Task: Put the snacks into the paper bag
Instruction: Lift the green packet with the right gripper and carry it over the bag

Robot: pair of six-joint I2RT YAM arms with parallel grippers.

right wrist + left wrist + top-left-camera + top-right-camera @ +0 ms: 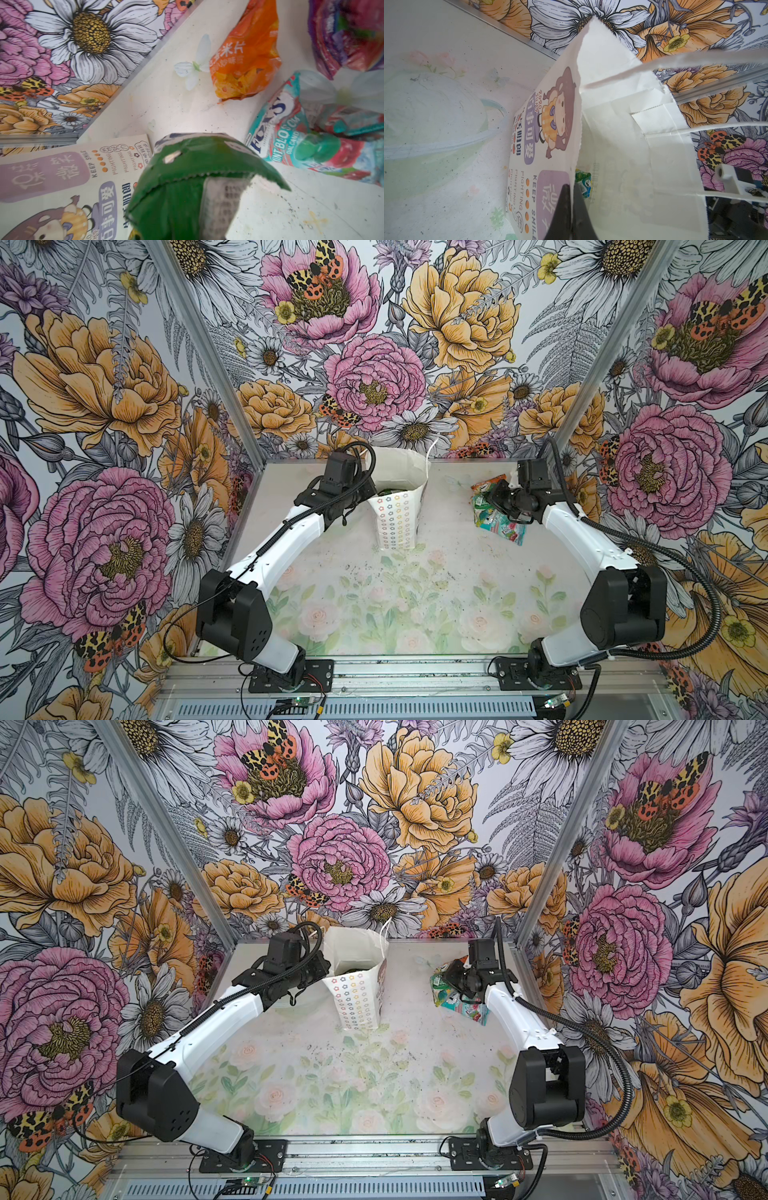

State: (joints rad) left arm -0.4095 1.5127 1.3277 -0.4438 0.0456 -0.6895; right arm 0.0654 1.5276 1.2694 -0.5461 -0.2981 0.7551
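Note:
The paper bag (397, 518) stands upright at the back middle of the table, mouth open, in both top views (357, 998). My left gripper (572, 187) is shut on the bag's left rim, one finger outside and one inside. A green snack (583, 182) lies inside the bag. My right gripper (494, 495) sits over the snack pile at the back right, shut on a green packet (187, 176) that hides its fingers. An orange packet (247, 62), a teal-pink packet (291, 141) and a purple packet (342, 31) lie on the table beyond it.
A small white flower (195, 66) is printed on the table beside the orange packet. A pale round shape is printed on the table left of the bag. Floral walls close in the back and both sides.

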